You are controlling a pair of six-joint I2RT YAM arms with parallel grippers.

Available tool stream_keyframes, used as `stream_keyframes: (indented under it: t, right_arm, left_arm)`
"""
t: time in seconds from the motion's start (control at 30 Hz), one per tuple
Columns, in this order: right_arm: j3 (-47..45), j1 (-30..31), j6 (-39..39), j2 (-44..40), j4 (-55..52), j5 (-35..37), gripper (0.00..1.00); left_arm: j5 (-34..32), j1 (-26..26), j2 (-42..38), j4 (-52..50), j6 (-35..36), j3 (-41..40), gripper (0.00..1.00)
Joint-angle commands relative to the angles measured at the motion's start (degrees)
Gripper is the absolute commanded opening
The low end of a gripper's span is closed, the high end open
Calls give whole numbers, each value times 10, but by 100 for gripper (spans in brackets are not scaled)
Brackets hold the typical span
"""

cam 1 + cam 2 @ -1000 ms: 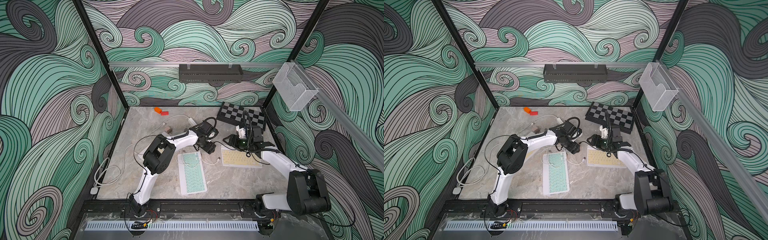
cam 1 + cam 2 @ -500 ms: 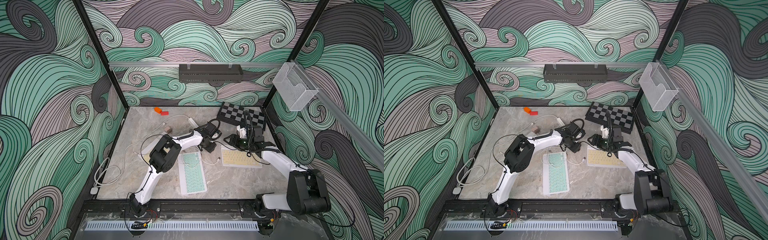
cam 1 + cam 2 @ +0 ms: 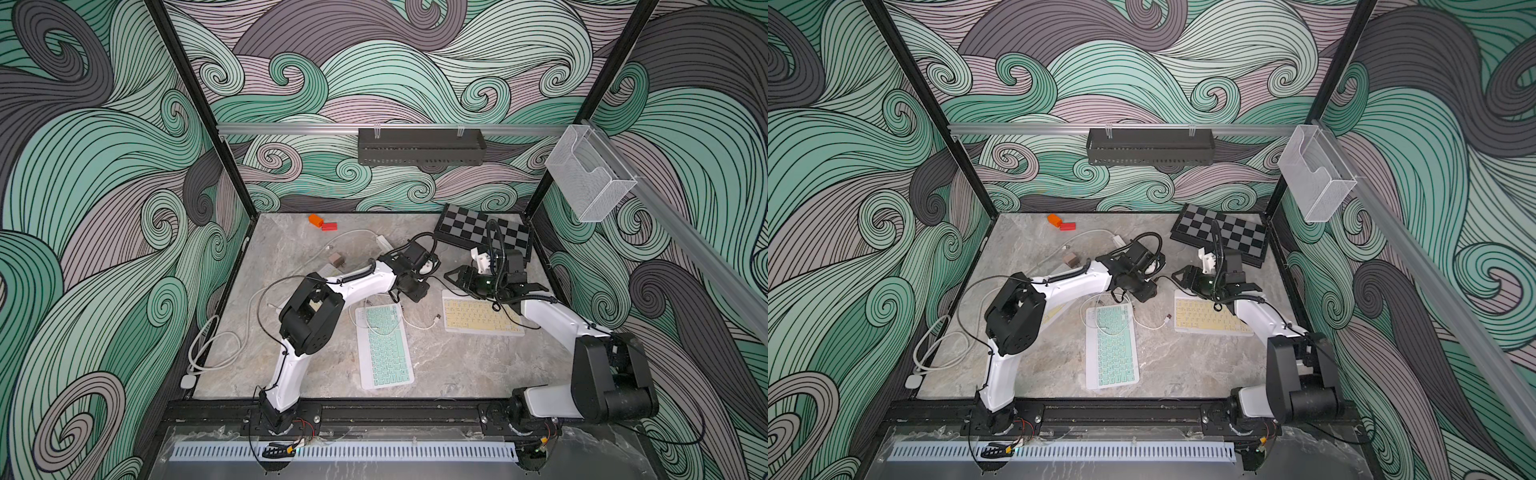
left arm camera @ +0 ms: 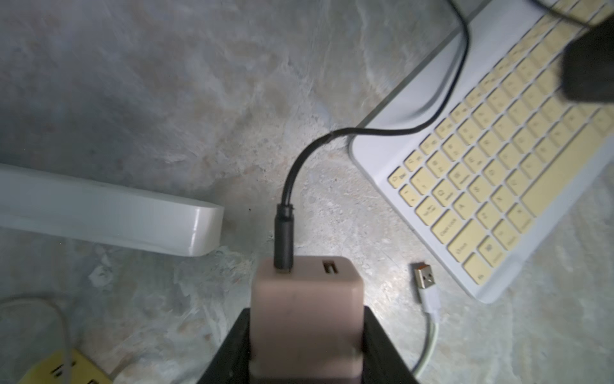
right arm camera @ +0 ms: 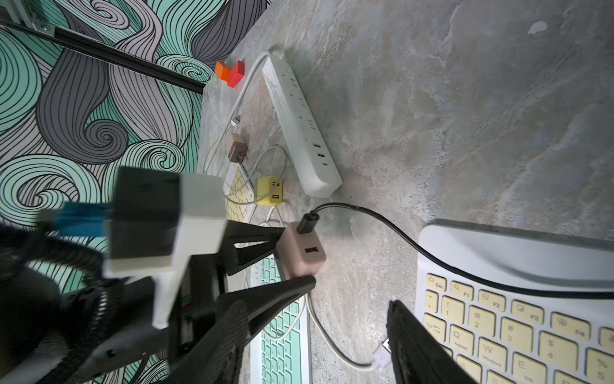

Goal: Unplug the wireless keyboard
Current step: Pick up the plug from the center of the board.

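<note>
Wireless keyboard (image 3: 482, 316), yellow keys, flat on the marble tabletop (image 3: 457, 370) right of centre, beneath the right gripper (image 3: 492, 286). Only in the wrist views: black cable (image 4: 382, 131) across the keyboard's raised back edge and into one of two ports on a pinkish charger cube (image 4: 305, 299); cube clamped between the fingers of the left gripper (image 5: 297, 256), just off the keyboard's corner. In both top views, cube and plug buried under the left wrist. Right gripper jaws apart, nothing between, one finger (image 5: 418, 345) cut off by the frame edge. Keyboard end of the cable out of sight. Nearby: loose white USB lead (image 4: 427, 289), white power strip (image 5: 299, 126), green keyboard (image 3: 384, 347), chessboard (image 3: 465, 228) at the back. Swirling green, grey and mauve waves on every wall
</note>
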Motion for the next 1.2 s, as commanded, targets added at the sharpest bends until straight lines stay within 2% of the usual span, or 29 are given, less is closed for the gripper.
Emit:
stream_keyframes:
  t: [0.0,0.13,0.27,0.4,0.5,0.67,0.97,1.17]
  right_arm:
    - [0,-2,33,1,54,-57,67]
    - [-13,9,77,-18,140,-97,66]
    - [-8,34,103,-32,191,-99,64]
    - [11,51,119,-32,208,-103,62]
    - [26,61,114,-31,187,-95,61]
    - [32,62,84,-53,127,-41,61]
    - [55,91,33,-69,84,-49,59]
    - [61,105,19,-41,97,-70,52]
  left_arm:
    - [11,-1,-75,58,40,-29,9]
    - [37,0,-137,76,62,-71,0]
    - [69,0,-190,89,93,-112,0]
    - [59,0,-219,106,98,-138,0]
    - [51,2,-224,100,99,-137,0]
    - [22,10,-221,83,87,-123,0]
    - [43,31,-219,90,69,-115,0]
    - [76,37,-228,101,62,-114,0]
